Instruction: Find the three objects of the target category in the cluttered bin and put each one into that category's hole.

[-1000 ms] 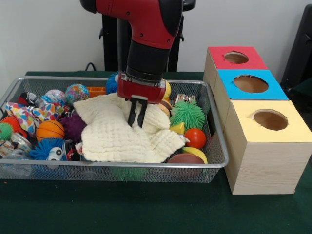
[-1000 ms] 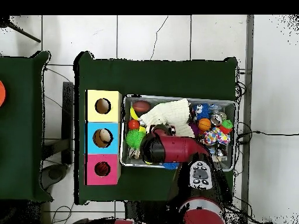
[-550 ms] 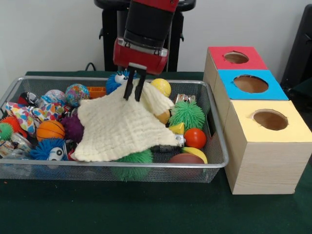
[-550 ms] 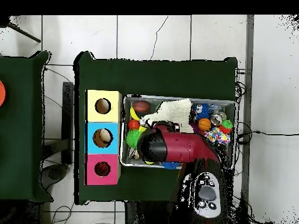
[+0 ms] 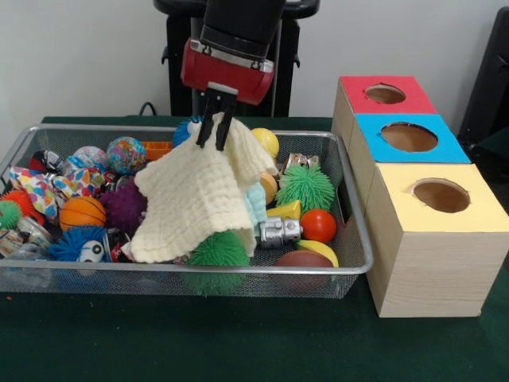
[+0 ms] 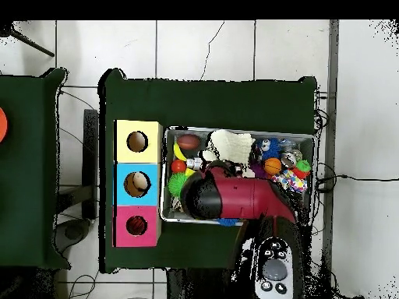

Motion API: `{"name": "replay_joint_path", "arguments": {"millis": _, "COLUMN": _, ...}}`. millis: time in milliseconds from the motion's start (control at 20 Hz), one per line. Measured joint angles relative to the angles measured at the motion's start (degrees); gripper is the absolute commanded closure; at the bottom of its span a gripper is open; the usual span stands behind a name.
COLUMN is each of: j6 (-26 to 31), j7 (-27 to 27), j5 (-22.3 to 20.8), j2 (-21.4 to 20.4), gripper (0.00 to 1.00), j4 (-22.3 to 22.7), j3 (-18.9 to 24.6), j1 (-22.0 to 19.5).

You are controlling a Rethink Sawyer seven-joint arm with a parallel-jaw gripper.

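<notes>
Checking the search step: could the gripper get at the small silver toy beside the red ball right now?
Probably not yet: the gripper is shut on the cream cloth, though the lifted cloth leaves the silver toy uncovered from above.

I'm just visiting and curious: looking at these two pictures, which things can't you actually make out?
- Front view: whatever lies under the cream cloth, which the tool holds up.
- Overhead view: the tool and the bin's middle, hidden by the red arm.
- Front view: the insides of the three box holes, too dark.
</notes>
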Motion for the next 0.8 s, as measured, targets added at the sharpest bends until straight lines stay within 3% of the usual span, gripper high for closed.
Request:
{"name": "replay_joint_path", "arguments": {"millis": 450, "j6": -1.1, "j7": 0.0, "j5": -1.63, "j2": 0.6, "gripper": 1.0, "j4": 0.0, "j3": -1.42, "j1": 0.29}}
{"name": "replay_joint_path", "arguments": {"millis": 800, "j6": -1.71, "j7": 0.0, "j5": -2.68, "j2": 0.45, "gripper": 1.0, "j4": 0.23, "j3": -1.17, "j1": -3.62}}
